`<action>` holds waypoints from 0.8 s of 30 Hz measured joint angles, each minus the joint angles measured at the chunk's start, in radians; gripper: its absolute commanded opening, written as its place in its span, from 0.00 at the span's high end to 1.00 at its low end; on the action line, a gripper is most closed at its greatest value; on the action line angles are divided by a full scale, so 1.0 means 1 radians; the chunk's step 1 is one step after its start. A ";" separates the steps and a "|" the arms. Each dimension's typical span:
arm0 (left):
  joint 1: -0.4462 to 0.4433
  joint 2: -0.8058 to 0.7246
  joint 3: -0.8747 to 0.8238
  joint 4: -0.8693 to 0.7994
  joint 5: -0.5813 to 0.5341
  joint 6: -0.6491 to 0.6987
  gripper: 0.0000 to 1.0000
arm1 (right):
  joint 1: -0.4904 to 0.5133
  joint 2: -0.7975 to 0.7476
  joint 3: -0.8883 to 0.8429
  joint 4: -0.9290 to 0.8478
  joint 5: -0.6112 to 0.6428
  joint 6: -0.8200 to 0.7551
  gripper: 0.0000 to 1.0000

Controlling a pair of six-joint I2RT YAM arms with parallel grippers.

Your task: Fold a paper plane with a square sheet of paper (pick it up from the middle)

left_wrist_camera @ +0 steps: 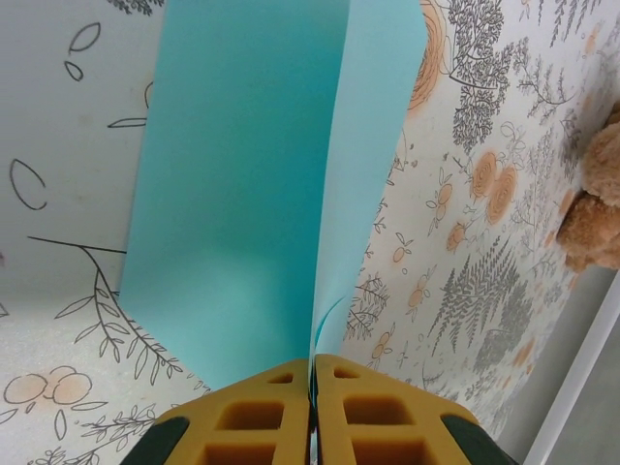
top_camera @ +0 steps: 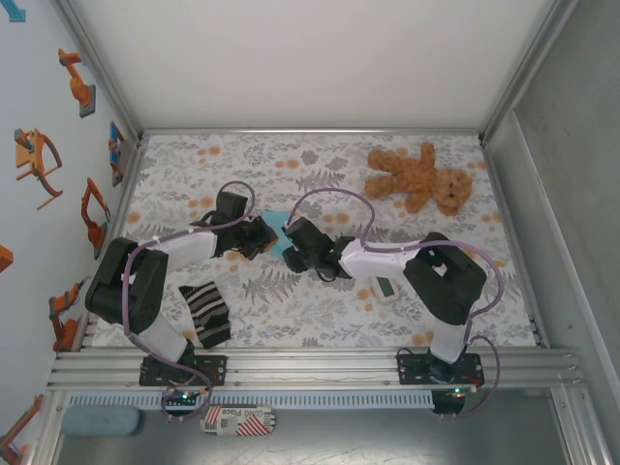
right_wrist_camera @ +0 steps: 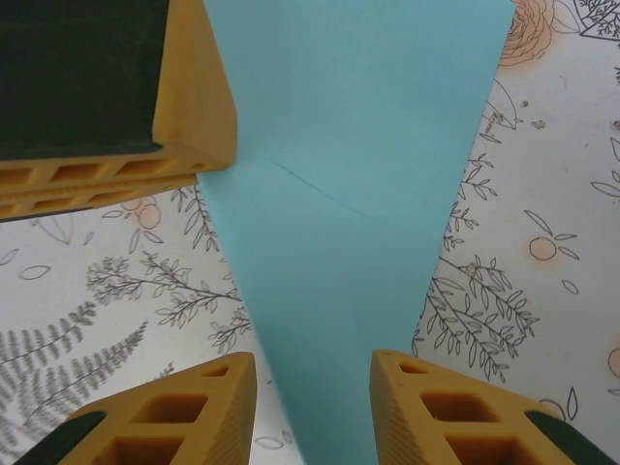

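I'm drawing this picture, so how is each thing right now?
paper: folded, flaps spread apart
left claw: shut on paper
right claw: open, paper between its fingers
teddy: lying flat, nothing touching it
cloth: lying crumpled by the left arm

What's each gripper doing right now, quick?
Left gripper: closed, pinching the light-blue paper.
Right gripper: open, one finger on either side of the paper, not clamped on it.

Left fingers (left_wrist_camera: 254,418) pressed together; right fingers (right_wrist_camera: 194,412) apart.
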 measured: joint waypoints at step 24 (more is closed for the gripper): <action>-0.001 0.008 0.013 -0.030 -0.004 -0.024 0.85 | 0.025 0.070 0.012 -0.014 0.063 -0.028 0.81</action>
